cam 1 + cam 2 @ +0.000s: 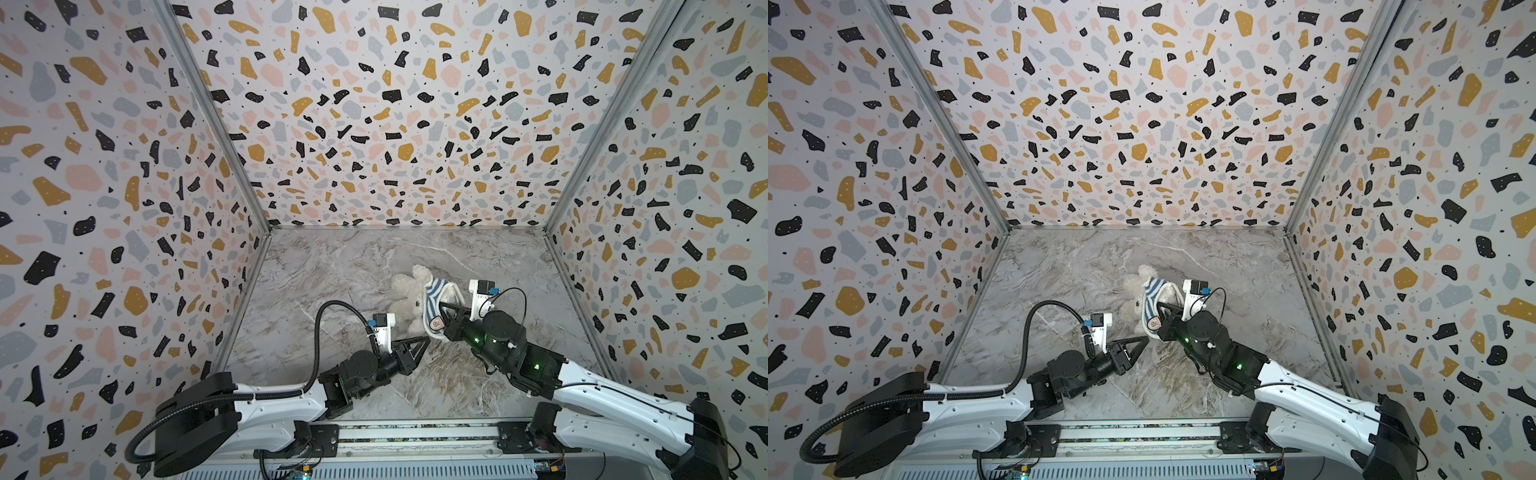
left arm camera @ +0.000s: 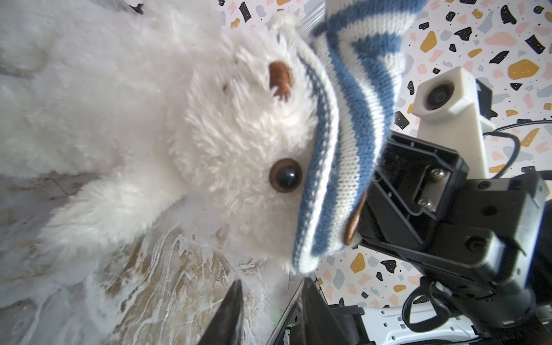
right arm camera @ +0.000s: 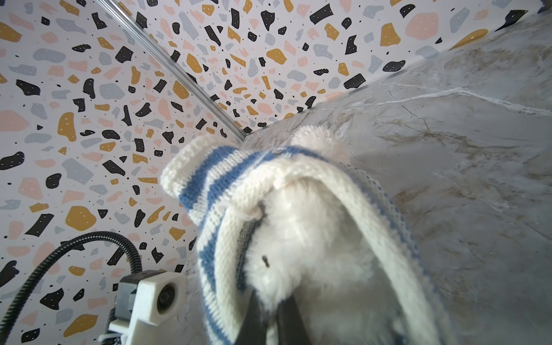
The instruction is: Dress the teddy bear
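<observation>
One shirt (image 1: 435, 296) over teddy bear (image 1: 405, 291), gripped by right claw (image 1: 443, 306); left claw (image 1: 426, 341) narrowly parted.

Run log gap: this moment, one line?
teddy bear: striped shirt partly over head | right tool: shut on striped shirt | left tool: open, empty

Light: I see soft, even light in both top views; walls (image 1: 104, 166) bright, marble floor (image 1: 332, 270) dimmer.
Shadows: faint, beside the arms (image 1: 270, 399).
Edges: wall corners lean out toward the frame's upper corners.
Left wrist view: teddy bear (image 2: 134, 119) fur glows washed-out white; left gripper (image 2: 271, 283) looks fuzzy.
Right wrist view: striped shirt (image 3: 209, 191) up close is soft; far wall looks sharp.
</observation>
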You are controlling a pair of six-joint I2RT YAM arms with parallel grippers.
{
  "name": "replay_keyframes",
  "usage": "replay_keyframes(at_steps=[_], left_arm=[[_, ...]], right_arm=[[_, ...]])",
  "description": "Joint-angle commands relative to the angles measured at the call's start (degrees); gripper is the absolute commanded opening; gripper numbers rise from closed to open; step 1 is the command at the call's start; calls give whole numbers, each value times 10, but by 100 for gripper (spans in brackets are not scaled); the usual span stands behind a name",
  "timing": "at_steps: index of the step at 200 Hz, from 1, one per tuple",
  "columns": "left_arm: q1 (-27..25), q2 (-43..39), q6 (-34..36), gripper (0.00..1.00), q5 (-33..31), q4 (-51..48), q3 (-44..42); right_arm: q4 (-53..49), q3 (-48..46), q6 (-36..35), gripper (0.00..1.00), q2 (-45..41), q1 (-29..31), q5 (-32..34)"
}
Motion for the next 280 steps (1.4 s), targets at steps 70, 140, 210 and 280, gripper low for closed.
replay_keyframes(at_steps=[70, 140, 210, 280], left_arm=[[-2, 32, 19, 31, -2, 80, 46], [-3, 23, 10, 0, -10, 43, 35], [-18, 17, 6, 0, 52, -93, 4], [25, -18, 35, 0, 44, -156, -24]], right_arm=[[30, 5, 9, 0, -4, 11, 8], [27, 4, 7, 0, -7, 12, 14], [17, 5, -2, 0, -20, 12, 27], [-6, 23, -30, 0, -28, 13, -8]])
